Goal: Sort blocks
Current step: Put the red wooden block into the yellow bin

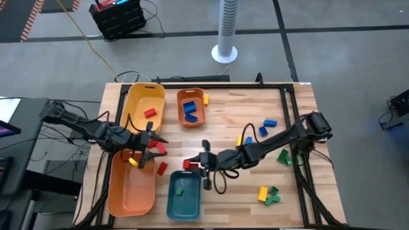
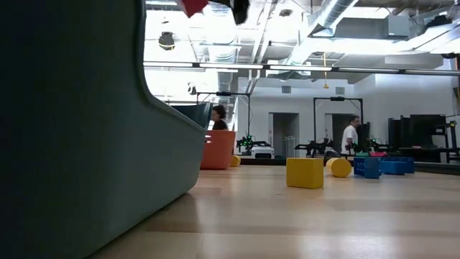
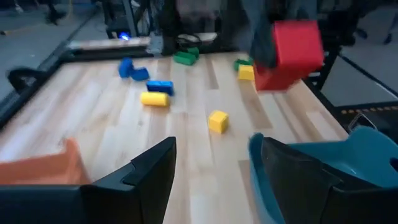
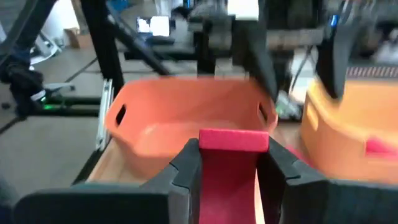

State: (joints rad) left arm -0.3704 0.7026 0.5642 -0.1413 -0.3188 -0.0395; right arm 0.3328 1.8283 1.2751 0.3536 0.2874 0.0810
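While the right gripper (image 1: 203,163) hangs over the middle of the table with its fingers clamped on a red block (image 4: 229,163), the left gripper (image 1: 148,145) waits just beside it with fingers spread and nothing between them, poised between the yellow tray (image 1: 144,102) and the big orange tray (image 1: 131,185).

Nearest, the teal tray (image 1: 183,198) holds one green block (image 1: 179,190); to its right, near the front edge, lie one yellow (image 1: 262,192) and three green blocks (image 1: 273,195).

I count four trays. The small orange tray (image 1: 191,107) at the back holds two blue blocks (image 1: 190,111), and the yellow tray one red (image 1: 150,113).

Open wood lies between the right arm and the front edge. Three more blue blocks (image 1: 264,126) are scattered toward the right rail (image 1: 296,137).
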